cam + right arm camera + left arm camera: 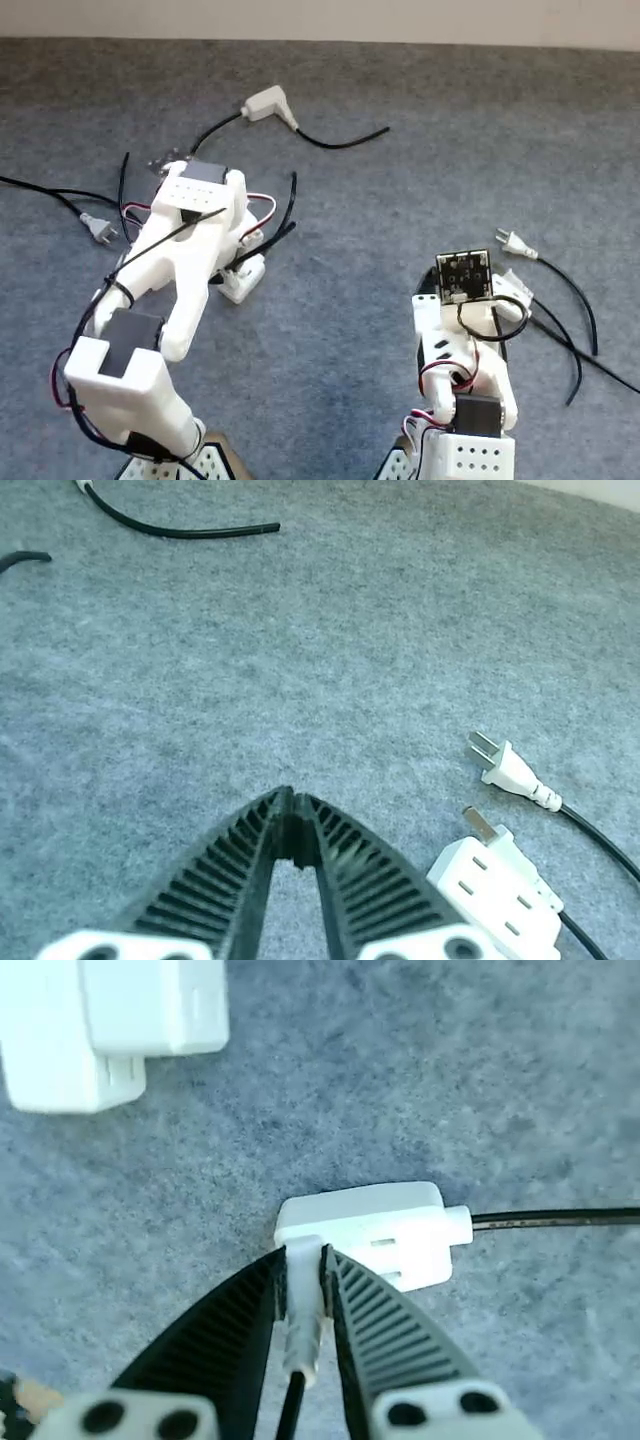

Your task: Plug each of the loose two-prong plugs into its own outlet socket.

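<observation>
Plug [303, 1310] number one is pinched tight in the left gripper [303, 1260], its tip right up against the white outlet socket [370, 1225] on the grey carpet [480, 1080]. The left arm [185, 255] is stretched forward, wrist tipped down. The right gripper [293, 810] is squeezed shut on nothing, low over the carpet near a second plug [505, 765] and another socket [500, 885].

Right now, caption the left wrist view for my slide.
Black ribbed left gripper clamps a white two-prong plug at a white corded outlet socket.
</observation>
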